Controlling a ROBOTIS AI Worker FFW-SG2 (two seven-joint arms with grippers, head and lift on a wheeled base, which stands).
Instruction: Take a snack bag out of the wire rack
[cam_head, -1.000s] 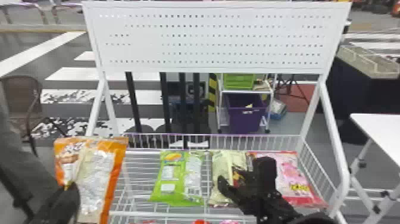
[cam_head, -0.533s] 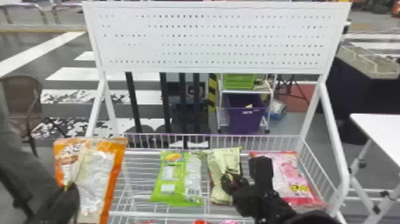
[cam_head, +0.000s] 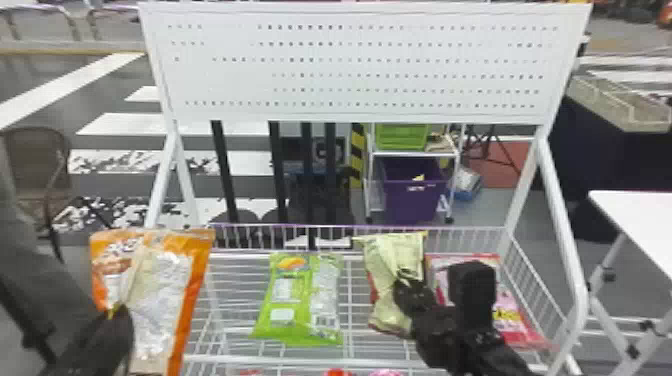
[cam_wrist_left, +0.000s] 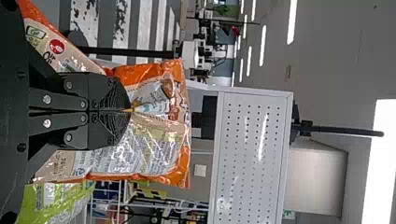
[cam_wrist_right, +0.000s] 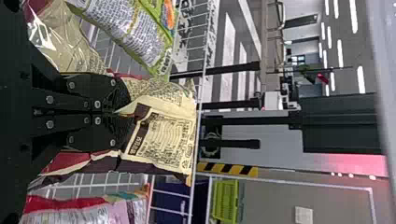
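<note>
Right wrist view: the right gripper (cam_wrist_right: 122, 112) pinches the back seam of a cream snack bag (cam_wrist_right: 163, 135), its 2 black fingers pressed together on a fold of film. The head view places that bag inside the wire rack (cam_head: 280, 359), against or just before the rear wires, between a green bag (cam_head: 295, 300) and a pink bag (cam_head: 520, 325). From my station I can't tell whether its bottom edge touches the wires.

The left gripper (cam_wrist_left: 127, 111) is clamped on an orange bag (cam_wrist_left: 159, 158), held upright at the rack's left end.

The step in hand, as I judge it, is lifting the cream bag out, and it calls for patience. I would raise it straight up at a slow, even pace – the grip is on 1 narrow fold, and a jerk could slide the slick film free. I want the squeeze firm but no harder, since the bag looks soft and is likely to swing below the fingers.

Only when the bottom edge clears the front bar would I draw it toward the robot; pulling sooner may snag a corner in the mesh. My wrist needs room from the pink bag, close at its side – a sideways drift could drag that along.
</note>
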